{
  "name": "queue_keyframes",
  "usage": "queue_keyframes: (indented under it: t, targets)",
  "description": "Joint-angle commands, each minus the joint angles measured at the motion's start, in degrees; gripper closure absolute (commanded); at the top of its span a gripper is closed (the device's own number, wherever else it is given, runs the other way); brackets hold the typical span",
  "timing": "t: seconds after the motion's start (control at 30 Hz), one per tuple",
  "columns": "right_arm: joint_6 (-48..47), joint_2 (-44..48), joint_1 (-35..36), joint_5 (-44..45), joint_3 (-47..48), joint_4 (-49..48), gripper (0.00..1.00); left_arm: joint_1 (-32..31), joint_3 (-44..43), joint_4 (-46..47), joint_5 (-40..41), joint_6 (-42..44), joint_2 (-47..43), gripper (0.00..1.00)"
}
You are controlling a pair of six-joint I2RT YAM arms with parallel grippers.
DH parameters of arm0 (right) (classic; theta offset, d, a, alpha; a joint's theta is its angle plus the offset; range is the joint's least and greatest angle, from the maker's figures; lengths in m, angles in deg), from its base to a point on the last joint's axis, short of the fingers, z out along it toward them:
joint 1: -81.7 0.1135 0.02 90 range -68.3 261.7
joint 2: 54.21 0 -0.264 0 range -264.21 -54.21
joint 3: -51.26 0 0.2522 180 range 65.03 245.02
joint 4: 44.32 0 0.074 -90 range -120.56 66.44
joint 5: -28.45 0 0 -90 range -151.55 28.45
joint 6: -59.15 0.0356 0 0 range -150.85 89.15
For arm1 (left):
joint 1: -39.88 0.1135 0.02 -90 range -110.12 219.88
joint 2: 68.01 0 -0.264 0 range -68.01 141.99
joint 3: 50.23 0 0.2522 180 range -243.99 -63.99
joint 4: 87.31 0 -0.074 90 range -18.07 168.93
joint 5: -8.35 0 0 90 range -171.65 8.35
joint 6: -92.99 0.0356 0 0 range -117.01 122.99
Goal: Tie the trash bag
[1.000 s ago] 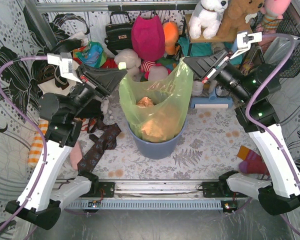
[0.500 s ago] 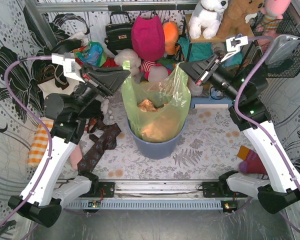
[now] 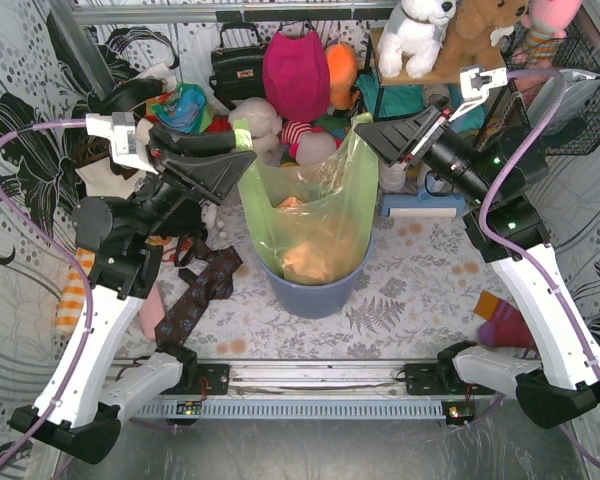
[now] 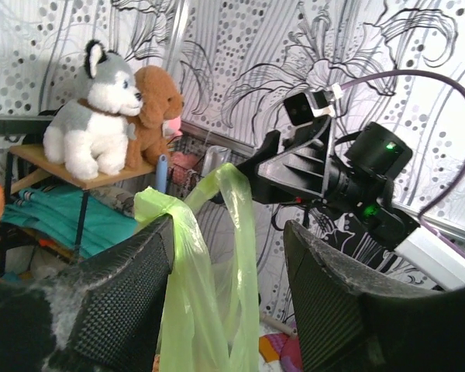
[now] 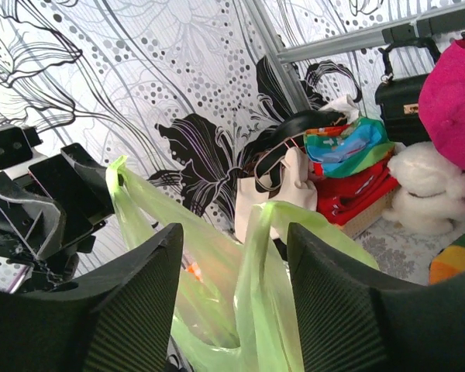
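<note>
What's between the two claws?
The trash bag, mouth stretched open from left claw to right claw over the bin, seen in the top view.

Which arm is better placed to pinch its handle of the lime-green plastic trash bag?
Probably right. A handle of the lime-green plastic trash bag stands between the fingers of the open right gripper; at the open left gripper the handle drapes over one fingertip.
</note>
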Motion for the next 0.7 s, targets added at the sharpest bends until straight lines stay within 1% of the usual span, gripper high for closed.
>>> queue_keyframes:
  t: [0.0, 0.1, 0.2, 0.4, 0.5, 0.67]
  targets:
    - [-3.12, 1.63, 0.08, 0.08, 0.2, 2.18, 0.42, 0.22, -3.03, -6.94, 4.16, 3.75, -0.71, 0.32]
    - [-4.15, 1.67, 0.08, 0.32, 0.32, 3.11, 0.41, 0.2, -5.11, -12.05, 7.97, 5.14, -0.57, 0.27]
    - [-4.86, 1.46, 0.07, 0.72, 0.72, 3.88, 0.44, 0.25, -6.99, -15.86, 10.02, 6.36, -0.15, 0.25]
    - [-6.88, 1.61, 0.08, 1.31, 2.76, 5.72, 0.44, 0.18, -8.21, -16.56, 10.4, 6.69, -0.53, 0.23]
    - [-8.44, 1.69, 0.08, 1.44, 3.98, 6.97, 0.42, 0.21, -8.91, -16.78, 10.44, 6.77, -0.44, 0.22]
    - [-9.8, 0.88, 0.05, 2.68, 6.87, 11.48, 0.38, 0.24, -11.48, -21.43, 12.9, 6.84, 0.6, 0.22]
